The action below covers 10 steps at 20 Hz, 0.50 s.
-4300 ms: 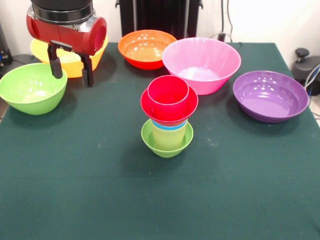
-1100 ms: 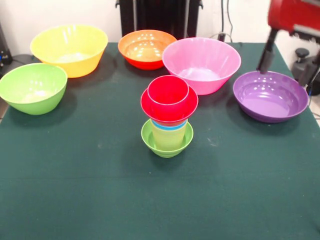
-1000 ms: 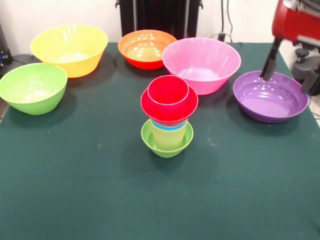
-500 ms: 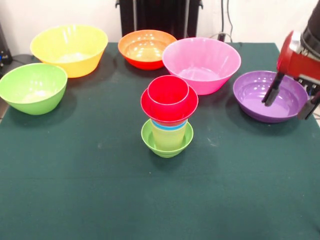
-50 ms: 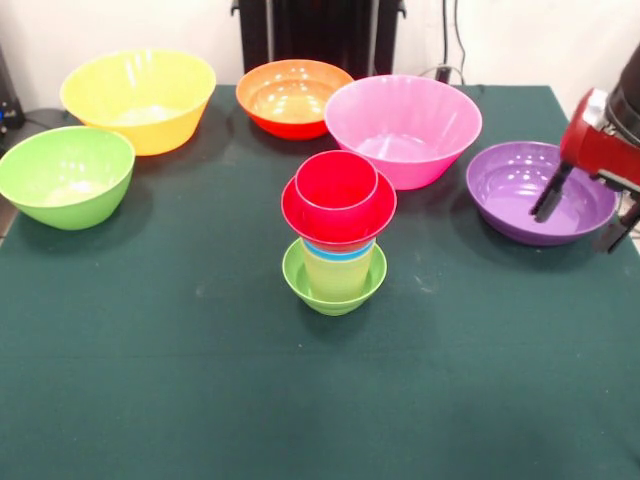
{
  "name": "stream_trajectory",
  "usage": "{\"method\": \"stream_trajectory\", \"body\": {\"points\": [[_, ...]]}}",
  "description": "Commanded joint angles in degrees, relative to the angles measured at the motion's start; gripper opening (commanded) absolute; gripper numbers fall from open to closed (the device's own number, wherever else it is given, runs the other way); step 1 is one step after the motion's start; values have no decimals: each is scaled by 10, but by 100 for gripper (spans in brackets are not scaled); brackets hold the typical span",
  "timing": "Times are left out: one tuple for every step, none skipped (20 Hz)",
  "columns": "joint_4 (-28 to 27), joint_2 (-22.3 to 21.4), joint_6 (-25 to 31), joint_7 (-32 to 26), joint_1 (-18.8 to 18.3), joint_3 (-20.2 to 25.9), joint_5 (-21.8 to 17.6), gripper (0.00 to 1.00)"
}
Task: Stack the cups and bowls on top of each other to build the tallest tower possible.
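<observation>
Since the earlier frame, the gripper has been lowered further at the purple bowl, far right; its jaws are spread high above the bowl's right rim, no finger inside. The tower, red cup uppermost, is noted at table centre, undisturbed

Purple bowl — red, perhaps black-fingered hand.

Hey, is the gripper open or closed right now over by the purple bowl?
Open: the gripper has its two fingers spread, well above the purple bowl's rim.
</observation>
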Motion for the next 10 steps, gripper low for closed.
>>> {"method": "stream_trajectory", "body": {"points": [[83,6,-46,194,29,20,26,100],[90,10,-56,210,33,21,34,100],[94,13,-65,216,35,22,39,100],[101,19,-79,231,38,25,48,100],[102,22,-84,237,39,25,52,100],[101,26,-85,248,42,23,57,100],[101,30,-85,260,44,21,63,100],[102,32,-82,275,47,19,70,100],[102,34,-79,282,48,17,75,100],[105,36,-73,299,51,14,83,100]]}}
